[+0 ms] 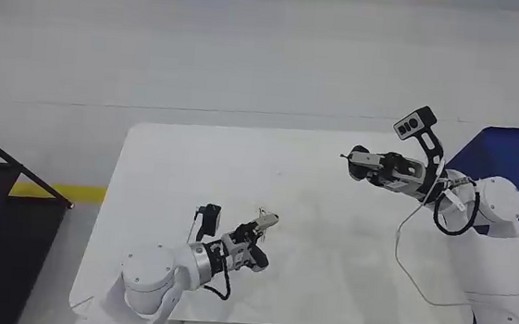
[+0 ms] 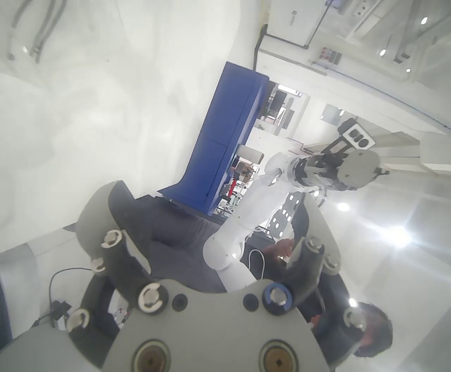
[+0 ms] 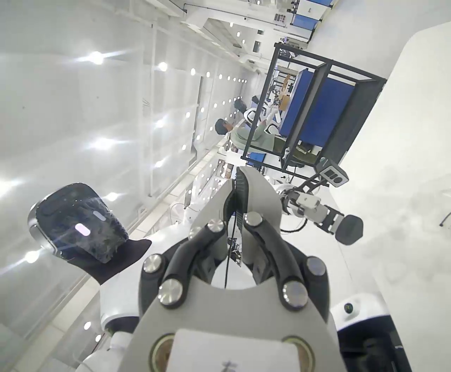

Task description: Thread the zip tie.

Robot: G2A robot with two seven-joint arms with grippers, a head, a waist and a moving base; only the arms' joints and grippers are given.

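Over the near side of the table (image 1: 324, 270), my left gripper (image 1: 268, 221) is spread wide, its two fingers (image 2: 105, 211) far apart with nothing between them. My right gripper (image 1: 352, 161) is over the far right part of the table, pointing toward the left arm's side and well apart from the left gripper. Its fingers (image 3: 253, 197) are pressed together at the tips. A thin black strip runs down from between them toward the palm; I take it for the zip tie (image 3: 228, 253), though it is too slender to be sure. From above I cannot make it out.
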